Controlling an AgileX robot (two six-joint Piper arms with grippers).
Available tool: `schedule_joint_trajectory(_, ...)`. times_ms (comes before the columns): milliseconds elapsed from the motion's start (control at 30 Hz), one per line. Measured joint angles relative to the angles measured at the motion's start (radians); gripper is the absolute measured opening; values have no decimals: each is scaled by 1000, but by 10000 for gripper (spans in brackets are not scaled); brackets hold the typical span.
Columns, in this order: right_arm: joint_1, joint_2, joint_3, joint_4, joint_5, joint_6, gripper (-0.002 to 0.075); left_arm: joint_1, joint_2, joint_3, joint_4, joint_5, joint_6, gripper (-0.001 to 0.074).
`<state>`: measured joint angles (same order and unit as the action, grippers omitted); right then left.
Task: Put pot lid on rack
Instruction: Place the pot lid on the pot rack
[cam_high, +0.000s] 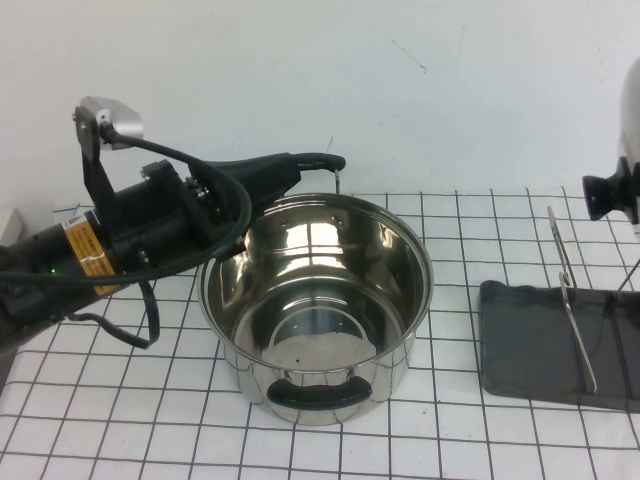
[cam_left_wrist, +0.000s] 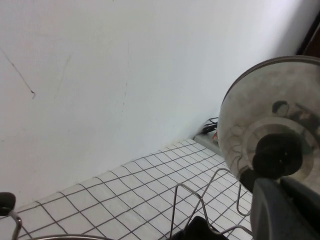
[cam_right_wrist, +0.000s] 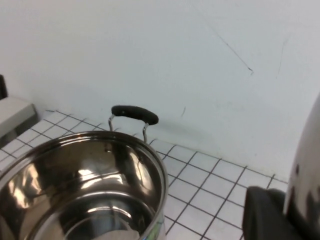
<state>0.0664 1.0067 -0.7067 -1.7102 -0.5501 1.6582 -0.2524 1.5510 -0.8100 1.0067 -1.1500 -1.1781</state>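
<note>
The pot lid (cam_high: 631, 95) hangs upright in the air at the far 3 o'clock edge of the high view. Its black knob (cam_high: 604, 196) points back toward the pot (cam_high: 318, 305) in the middle of the table. The left wrist view shows the lid's domed face and knob head-on, with wire loops below it. The rack (cam_high: 530, 345) sits on the table at 3 o'clock from the pot and well apart from it. Its thin wire uprights (cam_high: 572, 300) stand just below and beside the lid.

The right gripper's jaws are nearly closed on something. Since the lid stands on edge off the table on that side, I take it that this arm carries it. The left gripper (cam_high: 300, 163) reaches in from 9 o'clock and hovers over the pot's rim at about 11 o'clock, beside the far handle (cam_high: 325, 160). Its jaws are fully shut, and it has nothing visibly in hold.

The lid is rigid polished steel, fairly heavy for its thinness and slick on the dome, so a pinch on bare metal is likely to slip or pivot. The knob is the safest place to hold it; a rim grip needs firm closure. The lid should go down edge-first between two uprights. The wires look springy and the tray light, so a sideways bump could push the rack along.
</note>
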Motion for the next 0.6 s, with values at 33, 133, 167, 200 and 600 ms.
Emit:
schedule_joint_trajectory(33, 0, 12, 0, 2, 6, 0, 99, 0, 0, 0, 5, -2, 0, 1)
schedule_joint_trajectory(133, 0, 67, -1, 41, 24, 0, 99, 0, 0, 0, 33, -4, 0, 0)
schedule_joint_trajectory(167, 0, 88, -1, 59, 28, 0, 99, 0, 0, 0, 44, -4, 0, 0)
schedule_joint_trajectory(200, 0, 108, -1, 78, 28, -11, 99, 0, 0, 0, 55, -4, 0, 0)
schedule_joint_trajectory(600, 0, 265, -2, 254, -16, -169, 99, 1, 0, 0, 134, -4, -2, -1)
